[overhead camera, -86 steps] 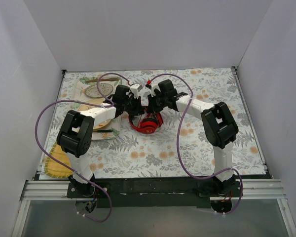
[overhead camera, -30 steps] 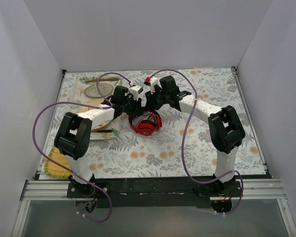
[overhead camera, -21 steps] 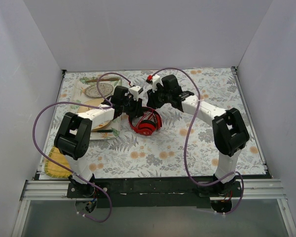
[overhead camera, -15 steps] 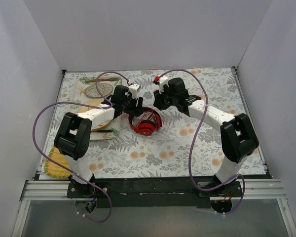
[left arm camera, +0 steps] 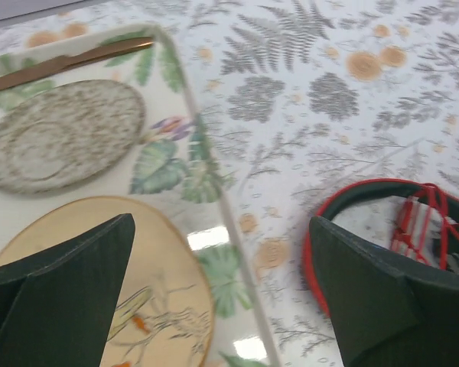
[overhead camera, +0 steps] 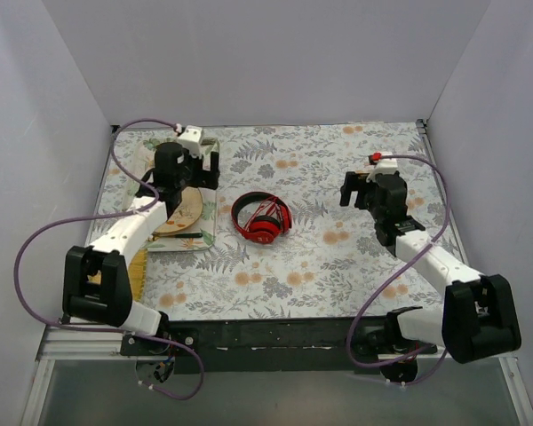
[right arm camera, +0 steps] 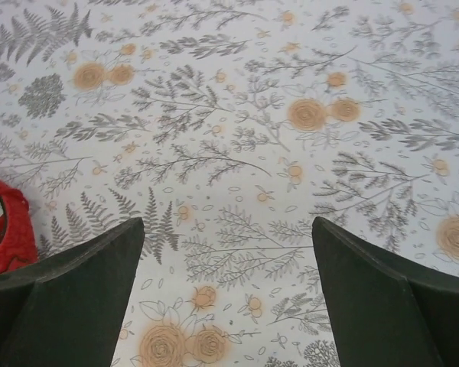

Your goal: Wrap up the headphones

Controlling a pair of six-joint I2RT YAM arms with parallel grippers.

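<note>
The red headphones (overhead camera: 261,216) lie flat at the middle of the floral table, folded, with the thin red cable (left arm camera: 422,215) wound across the inside of the headband (left arm camera: 350,193). Nothing touches them. My left gripper (overhead camera: 204,171) hangs to their left over the tray's edge, open and empty (left arm camera: 222,222). My right gripper (overhead camera: 351,190) hovers well to their right, open and empty (right arm camera: 228,222), above bare cloth. One red earcup (right arm camera: 3,229) shows at the left edge of the right wrist view.
A floral tray (left arm camera: 201,153) at the left holds a grey speckled plate (left arm camera: 61,145), a tan plate (left arm camera: 149,283) and a brown utensil (left arm camera: 69,61). A yellow mat (overhead camera: 138,266) lies at the near left. White walls close three sides.
Both arms have drawn back from the headphones, the left to the left over the tray, the right to the right. Both grippers have opened. The headphones stay put.
</note>
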